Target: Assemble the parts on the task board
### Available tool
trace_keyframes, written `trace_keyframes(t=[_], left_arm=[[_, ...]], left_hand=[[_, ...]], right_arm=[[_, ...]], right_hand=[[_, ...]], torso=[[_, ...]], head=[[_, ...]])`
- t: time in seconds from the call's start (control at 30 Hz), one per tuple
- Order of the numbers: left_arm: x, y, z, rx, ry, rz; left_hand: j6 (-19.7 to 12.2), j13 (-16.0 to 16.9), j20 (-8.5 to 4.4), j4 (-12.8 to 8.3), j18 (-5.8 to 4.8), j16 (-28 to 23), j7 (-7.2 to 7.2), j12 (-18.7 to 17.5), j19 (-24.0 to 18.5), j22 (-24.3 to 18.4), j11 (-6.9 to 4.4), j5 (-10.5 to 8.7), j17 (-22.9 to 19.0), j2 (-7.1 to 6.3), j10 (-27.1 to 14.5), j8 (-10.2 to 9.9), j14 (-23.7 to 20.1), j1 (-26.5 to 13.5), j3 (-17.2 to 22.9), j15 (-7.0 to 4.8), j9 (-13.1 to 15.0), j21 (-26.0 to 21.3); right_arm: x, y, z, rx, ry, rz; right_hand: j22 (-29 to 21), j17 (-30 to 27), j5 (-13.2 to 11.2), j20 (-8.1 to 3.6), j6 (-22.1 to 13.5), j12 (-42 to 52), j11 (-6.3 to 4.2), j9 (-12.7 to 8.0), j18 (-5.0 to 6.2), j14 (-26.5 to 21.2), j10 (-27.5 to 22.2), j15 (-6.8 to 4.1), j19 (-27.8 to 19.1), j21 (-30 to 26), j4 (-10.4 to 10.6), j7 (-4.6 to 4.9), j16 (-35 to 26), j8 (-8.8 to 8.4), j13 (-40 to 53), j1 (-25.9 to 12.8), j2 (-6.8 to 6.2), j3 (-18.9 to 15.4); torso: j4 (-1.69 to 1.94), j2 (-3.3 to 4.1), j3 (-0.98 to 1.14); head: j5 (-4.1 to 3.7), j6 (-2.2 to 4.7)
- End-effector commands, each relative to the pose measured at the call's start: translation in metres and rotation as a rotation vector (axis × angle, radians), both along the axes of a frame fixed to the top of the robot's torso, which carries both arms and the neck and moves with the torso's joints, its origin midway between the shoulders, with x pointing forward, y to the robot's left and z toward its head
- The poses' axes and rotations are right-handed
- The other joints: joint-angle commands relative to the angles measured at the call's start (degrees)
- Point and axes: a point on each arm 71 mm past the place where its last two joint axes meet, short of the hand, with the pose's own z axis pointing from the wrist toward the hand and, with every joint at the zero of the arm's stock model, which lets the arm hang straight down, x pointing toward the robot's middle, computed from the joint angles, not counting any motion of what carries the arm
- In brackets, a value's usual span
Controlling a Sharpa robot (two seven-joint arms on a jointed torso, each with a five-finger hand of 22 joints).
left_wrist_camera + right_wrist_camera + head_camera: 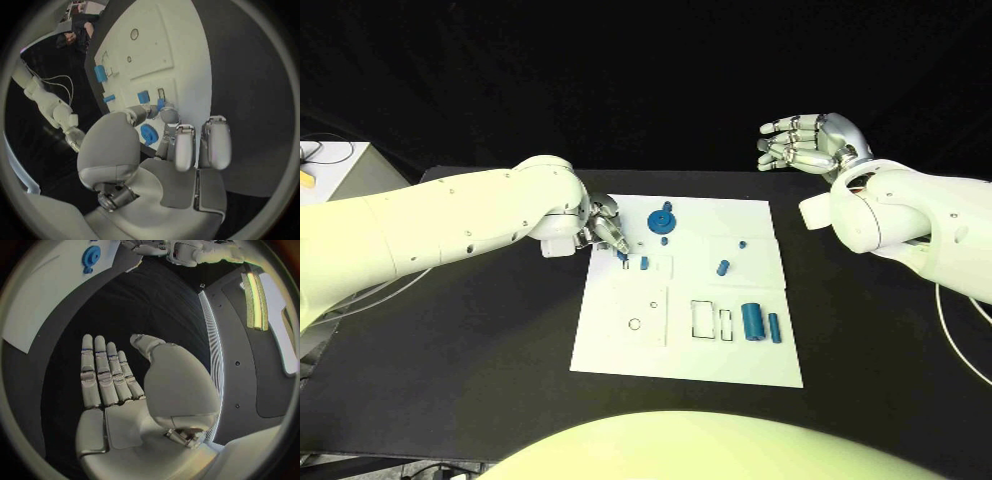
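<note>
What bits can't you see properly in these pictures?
- Whether the left hand holds a small blue part: in the head view the fingers cover it; in the left wrist view it sits right at the fingertips, too close to tell.
- The shapes of the small parts on the task board: too small in the head view.
</note>
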Motion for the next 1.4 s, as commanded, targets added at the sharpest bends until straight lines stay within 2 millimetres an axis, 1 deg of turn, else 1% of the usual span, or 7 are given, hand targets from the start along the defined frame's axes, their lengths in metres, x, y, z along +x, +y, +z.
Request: trace_keyframes(t=[0.03,0.27,0.63,0.9,1.07,1.2,1.4], left_arm=[[-0.0029,-0.003,-0.0025,0.017,0.026,-0.034],[-0.0048,-0.0051,-0.0038,0.019,0.035,-0.046],[-0.0057,-0.0069,-0.0045,0.028,0.035,-0.058],[-0.0059,-0.0074,-0.0048,0.03,0.036,-0.061],[-0.0058,-0.0067,-0.0051,0.032,0.039,-0.061],[-0.0059,-0.0068,-0.0052,0.033,0.04,-0.063],[-0.0061,-0.0068,-0.0055,0.036,0.044,-0.067]], left_hand=[[1.2,0.04,-0.08,-9.97,-0.79,0.14,-0.82,0.25,0.5,1.96,0.05,0.17,12.04,0.53,0.43,0.3,5.0,0.12,9.74,-0.49,6.78,0.37],[1.24,0.05,-0.09,-10.0,-0.8,0.13,-0.83,0.24,0.53,2.01,0.03,0.36,12.02,0.5,0.46,0.28,4.99,0.07,9.74,-0.5,6.8,0.4],[1.26,0.09,-0.09,-10.01,-0.81,0.16,-0.84,0.25,0.55,2.04,0.03,0.41,12.06,0.48,0.48,0.28,5.01,0.05,9.73,-0.51,6.8,0.41],[1.26,0.09,-0.09,-10.01,-0.81,0.16,-0.84,0.25,0.55,2.04,0.03,0.41,12.06,0.48,0.48,0.28,5.01,0.05,9.73,-0.51,6.8,0.41],[1.26,0.09,-0.09,-10.01,-0.81,0.16,-0.84,0.25,0.55,2.04,0.03,0.41,12.06,0.48,0.48,0.28,5.01,0.05,9.73,-0.51,6.8,0.41],[1.31,0.12,-0.11,-10.07,-0.83,0.14,-0.86,0.24,0.6,2.12,0.01,0.6,12.03,0.45,0.54,0.24,5.0,-0.01,9.71,-0.53,6.83,0.45],[1.31,0.12,-0.11,-10.07,-0.83,0.14,-0.86,0.24,0.6,2.12,0.01,0.6,12.03,0.45,0.54,0.24,5.0,-0.01,9.71,-0.53,6.83,0.45]], right_arm=[[0.0002,-0.0001,0.0,0.016,0.001,0.01],[0.0003,-0.0004,-0.0006,0.018,0.006,0.013],[0.0005,-0.0005,-0.0022,0.017,0.019,0.014],[0.0007,-0.0002,-0.0031,0.015,0.028,0.017],[0.0008,-0.0001,-0.0035,0.013,0.031,0.018],[0.0011,-0.0001,-0.0037,0.011,0.033,0.018],[0.0008,-0.0003,-0.0041,0.011,0.039,0.023]], right_hand=[[-0.05,-0.09,0.14,0.23,0.33,-0.03,0.06,-0.1,0.27,0.18,0.13,0.04,-0.07,-0.04,0.03,3.94,-0.28,-0.25,-0.04,-0.62,-0.07,-0.17],[-0.17,-0.15,0.1,0.25,0.32,-0.02,0.07,-0.11,0.27,0.18,0.11,0.05,-0.07,-0.04,0.09,3.94,-0.33,-0.28,-0.14,-0.76,-0.08,-0.26],[-0.32,-0.21,0.06,0.25,0.43,0.03,0.06,-0.11,0.28,0.26,0.16,0.04,-0.02,-0.03,0.2,3.94,-0.36,-0.27,-0.26,-0.92,0.04,-0.32],[-0.37,-0.23,0.05,0.25,0.46,0.05,0.06,-0.11,0.28,0.28,0.18,0.04,-0.01,-0.03,0.22,3.94,-0.36,-0.26,-0.3,-0.96,0.06,-0.34],[-0.37,-0.23,0.05,0.25,0.46,0.05,0.06,-0.11,0.28,0.28,0.18,0.04,-0.01,-0.03,0.22,3.94,-0.36,-0.26,-0.3,-0.96,0.06,-0.34],[-0.42,-0.26,0.02,0.25,0.47,0.06,0.06,-0.12,0.28,0.3,0.18,0.04,0.0,-0.03,0.23,3.94,-0.38,-0.27,-0.34,-1.0,0.05,-0.37],[-0.44,-0.27,0.0,0.26,0.47,0.06,0.06,-0.12,0.28,0.3,0.18,0.04,0.0,-0.03,0.23,3.94,-0.39,-0.28,-0.36,-1.02,0.04,-0.39]], torso=[[-0.06,0.01,-0.05],[0.06,-0.03,-0.02],[-0.02,-0.03,0.02],[-0.01,-0.05,0.04],[-0.02,-0.04,0.12],[-0.03,-0.04,0.1],[-0.04,-0.01,0.13]], head=[[-0.18,-0.04],[-0.19,-0.12],[0.36,-0.14],[-0.02,-0.06],[-0.01,-0.14],[-0.15,-0.14],[-0.17,-0.14]])
